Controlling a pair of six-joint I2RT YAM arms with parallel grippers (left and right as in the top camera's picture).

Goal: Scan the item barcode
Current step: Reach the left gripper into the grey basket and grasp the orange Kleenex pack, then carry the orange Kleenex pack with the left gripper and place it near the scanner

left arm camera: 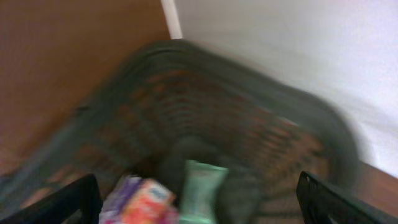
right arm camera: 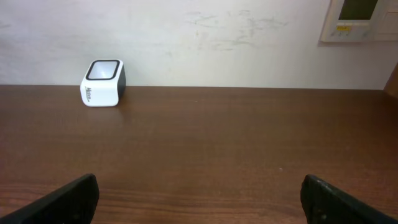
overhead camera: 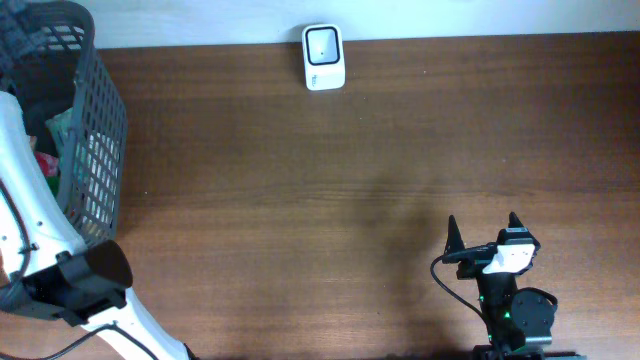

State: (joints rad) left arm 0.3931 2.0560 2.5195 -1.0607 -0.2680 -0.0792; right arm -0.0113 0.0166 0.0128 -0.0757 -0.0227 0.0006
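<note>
The white barcode scanner (overhead camera: 323,57) stands at the table's far edge, and the right wrist view shows it at the far left (right arm camera: 102,83). Items lie in the dark mesh basket (overhead camera: 105,110) at the left. The blurred left wrist view looks down into the basket (left arm camera: 249,81) at a pale green packet (left arm camera: 202,186) and an orange and purple packet (left arm camera: 142,200). My left gripper (left arm camera: 202,208) hangs open above them, holding nothing. My right gripper (overhead camera: 484,226) rests open near the front right, empty (right arm camera: 199,202). No barcode shows.
A white wall runs behind the table, with a beige panel (right arm camera: 359,18) on it at the right. My white left arm (overhead camera: 40,215) reaches over the basket's near side. Bare wooden tabletop (overhead camera: 330,200) lies between the basket, the scanner and my right gripper.
</note>
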